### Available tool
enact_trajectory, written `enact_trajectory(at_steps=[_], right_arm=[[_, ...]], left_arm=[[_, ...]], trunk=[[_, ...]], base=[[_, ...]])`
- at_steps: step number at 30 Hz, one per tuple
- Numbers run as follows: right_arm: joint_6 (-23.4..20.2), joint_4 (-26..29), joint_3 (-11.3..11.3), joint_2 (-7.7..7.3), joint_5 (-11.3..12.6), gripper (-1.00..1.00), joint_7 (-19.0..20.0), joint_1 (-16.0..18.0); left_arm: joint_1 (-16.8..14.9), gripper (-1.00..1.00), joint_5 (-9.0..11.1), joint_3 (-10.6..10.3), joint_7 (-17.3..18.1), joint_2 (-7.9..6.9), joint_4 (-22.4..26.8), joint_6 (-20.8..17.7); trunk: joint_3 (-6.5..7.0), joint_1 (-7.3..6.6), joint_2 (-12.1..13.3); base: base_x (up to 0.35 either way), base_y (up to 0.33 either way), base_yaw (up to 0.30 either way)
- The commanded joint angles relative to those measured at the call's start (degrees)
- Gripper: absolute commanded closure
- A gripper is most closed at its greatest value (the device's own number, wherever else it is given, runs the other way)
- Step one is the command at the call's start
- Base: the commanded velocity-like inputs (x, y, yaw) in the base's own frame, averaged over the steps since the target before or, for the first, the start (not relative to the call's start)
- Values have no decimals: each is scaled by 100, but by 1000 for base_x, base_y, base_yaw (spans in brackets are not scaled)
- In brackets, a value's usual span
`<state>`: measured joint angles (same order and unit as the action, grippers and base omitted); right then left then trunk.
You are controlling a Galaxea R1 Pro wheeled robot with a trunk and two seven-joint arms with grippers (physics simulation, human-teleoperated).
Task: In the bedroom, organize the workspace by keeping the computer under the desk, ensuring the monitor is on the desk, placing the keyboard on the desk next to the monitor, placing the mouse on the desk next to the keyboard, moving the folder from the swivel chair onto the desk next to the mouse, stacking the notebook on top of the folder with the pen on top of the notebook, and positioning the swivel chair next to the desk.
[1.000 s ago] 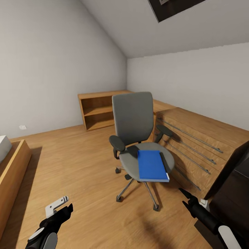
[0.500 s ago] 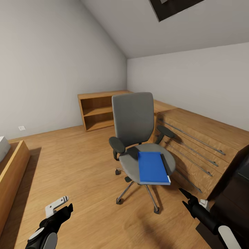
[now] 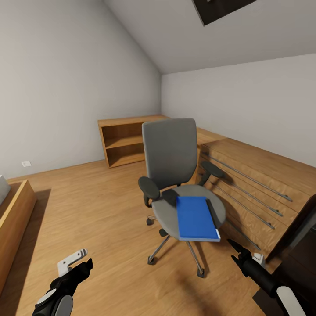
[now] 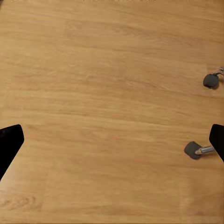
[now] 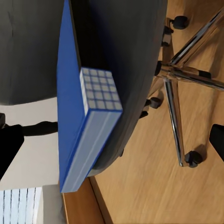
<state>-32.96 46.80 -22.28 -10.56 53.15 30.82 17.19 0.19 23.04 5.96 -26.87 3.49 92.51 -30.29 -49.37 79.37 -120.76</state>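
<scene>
An attic bedroom: sloped grey walls, a skylight, wood floor, bed frame at left, far shelf.

Even, soft daylight; no glare. Faint shadow pools on the floor under the swivel chair. My head view bends toward the edges. My wrist views stay sharp, slightly grainy.

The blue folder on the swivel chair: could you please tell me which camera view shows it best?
The head view: the folder lies flat on the swivel chair seat, its whole top face visible. The right wrist view shows it close up but edge-on, mainly the spine and pale end. The left wrist view shows floor and chair casters.
</scene>
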Motion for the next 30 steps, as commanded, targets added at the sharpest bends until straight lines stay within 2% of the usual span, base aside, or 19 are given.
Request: enact_trajectory(at_steps=[1, 13, 30], right_arm=[[-47, -1, -13, 1, 29, -100, 3, 3], [-46, -4, -10, 59, 16, -100, 3, 3], [-45, -4, -13, 72, 12, -100, 3, 3]], left_arm=[[-1, -100, 60, 3, -37, 3, 8, -14], [-1, -100, 60, 2, -37, 4, 4, -13], [-1, -100, 53, -54, -38, 3, -4, -23]], trunk=[[-4, 1, -2], [-4, 1, -2], [-4, 1, -2]], base=[[78, 33, 0], [100, 74, 0], [67, 7, 0]])
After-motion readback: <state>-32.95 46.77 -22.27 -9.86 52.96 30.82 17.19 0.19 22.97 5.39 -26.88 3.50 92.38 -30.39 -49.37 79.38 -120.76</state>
